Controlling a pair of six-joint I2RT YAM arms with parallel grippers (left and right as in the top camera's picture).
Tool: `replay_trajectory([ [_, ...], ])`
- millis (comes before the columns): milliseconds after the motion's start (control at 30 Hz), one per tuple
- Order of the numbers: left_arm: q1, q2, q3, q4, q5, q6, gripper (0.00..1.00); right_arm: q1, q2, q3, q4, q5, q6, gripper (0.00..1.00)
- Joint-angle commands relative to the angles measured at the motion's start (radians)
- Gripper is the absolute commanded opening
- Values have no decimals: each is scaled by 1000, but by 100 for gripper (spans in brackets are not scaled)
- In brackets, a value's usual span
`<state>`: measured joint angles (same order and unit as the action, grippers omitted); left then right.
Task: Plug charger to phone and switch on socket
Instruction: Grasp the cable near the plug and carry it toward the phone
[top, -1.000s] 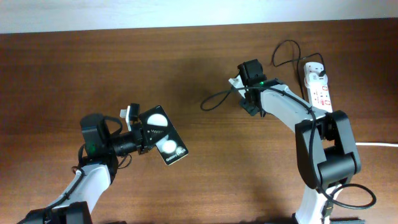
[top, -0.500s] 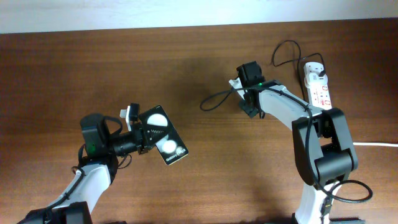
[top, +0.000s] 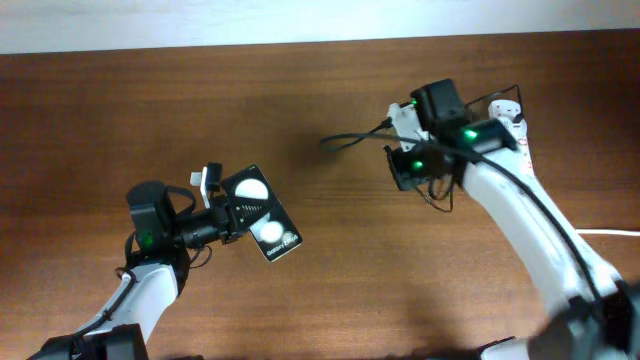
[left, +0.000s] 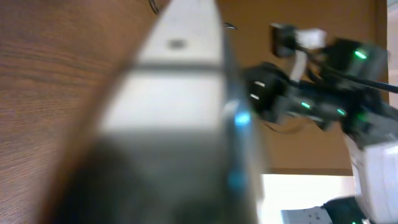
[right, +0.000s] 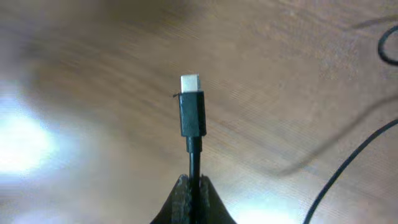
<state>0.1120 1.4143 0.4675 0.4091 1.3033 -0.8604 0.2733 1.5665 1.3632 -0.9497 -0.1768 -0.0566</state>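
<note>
My left gripper (top: 226, 212) is shut on the phone (top: 264, 214), a black slab with two white round spots, and holds it tilted at the left. In the left wrist view the phone's edge (left: 180, 112) is a blur close to the lens and the fingers are hidden. My right gripper (top: 401, 167) is shut on the charger cable just behind its connector (right: 191, 113). The connector's silver tip points away from the fingers (right: 191, 186). The thin black cable (top: 345, 138) loops out to the left. The white socket strip (top: 522, 150) lies at the far right, partly hidden by my right arm.
A white plug adapter (top: 509, 109) sits at the strip's far end. The thick white cord (top: 612, 232) runs off the right edge. Loose black cable (right: 348, 168) crosses the wood beside my right gripper. The right arm (left: 311, 99) shows across the table in the left wrist view.
My right arm has turned and lifted, carrying the cable end with it; the loop now stretches out to the left. The phone has barely moved.
</note>
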Motion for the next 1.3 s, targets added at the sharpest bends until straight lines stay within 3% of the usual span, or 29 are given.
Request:
replay_trajectory([
  [0, 4, -3, 5, 9, 16, -24, 0, -5, -161, 19, -98, -156, 191, 4],
  [133, 4, -3, 5, 23, 10, -96, 0, 61, -253, 19, -225, -317, 368, 4],
  [233, -35, -3, 5, 164, -1, -236, 0, 253, -251, 14, -235, -314, 440, 4],
  [300, -56, -3, 5, 246, -45, -326, 0, 363, -251, 14, -237, -227, 472, 4],
  [367, -71, -3, 6, 296, -82, -372, 0, 486, -251, 14, -248, -31, 599, 4],
  [567, -75, -3, 84, 296, -88, -434, 0, 706, -251, -11, -219, 231, 764, 4],
  [700, -75, -3, 119, 293, -63, -453, 0, 755, -251, -81, -68, 233, 795, 4],
  [900, -75, -3, 119, 294, 68, -479, 0, 770, -251, -97, -16, 220, 742, 4],
  [1267, -75, -3, 119, 293, 61, -510, 0, 770, -240, -97, 15, 83, 716, 4],
])
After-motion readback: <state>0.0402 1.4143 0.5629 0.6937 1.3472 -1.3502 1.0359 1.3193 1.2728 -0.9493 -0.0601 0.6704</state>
